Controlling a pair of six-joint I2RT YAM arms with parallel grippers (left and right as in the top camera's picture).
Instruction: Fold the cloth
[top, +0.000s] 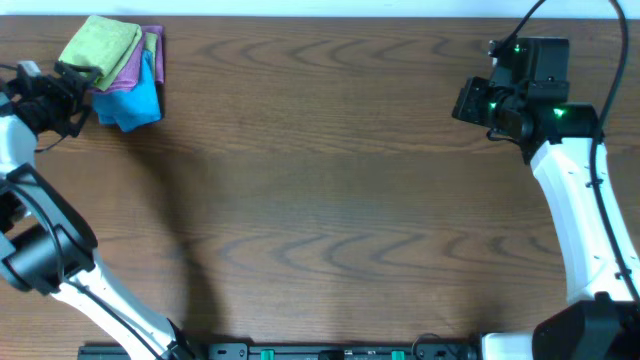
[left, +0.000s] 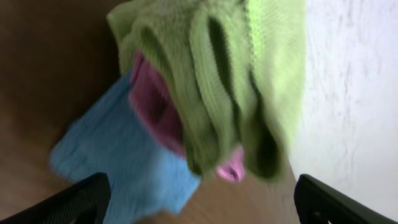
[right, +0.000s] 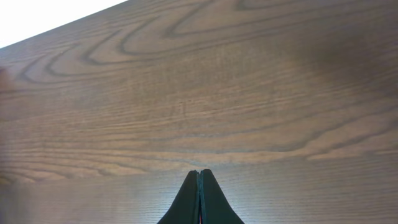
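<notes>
The cloth (top: 100, 45) lies folded at the 10 o'clock corner of the counter (top: 320, 180). It tops a small pile, with a purple cloth (top: 143, 62) beneath it and a blue cloth (top: 135, 100) under that, poking out toward 5 o'clock. The left end effector (left: 202, 185) sits just at the pile's 8 o'clock side, its fingers (left: 81, 199) spread wide and holding nothing; whether they touch the fabric cannot be told. The right end effector (right: 199, 182) is well apart near 2 o'clock, over bare wood, its fingers pressed together and empty.
</notes>
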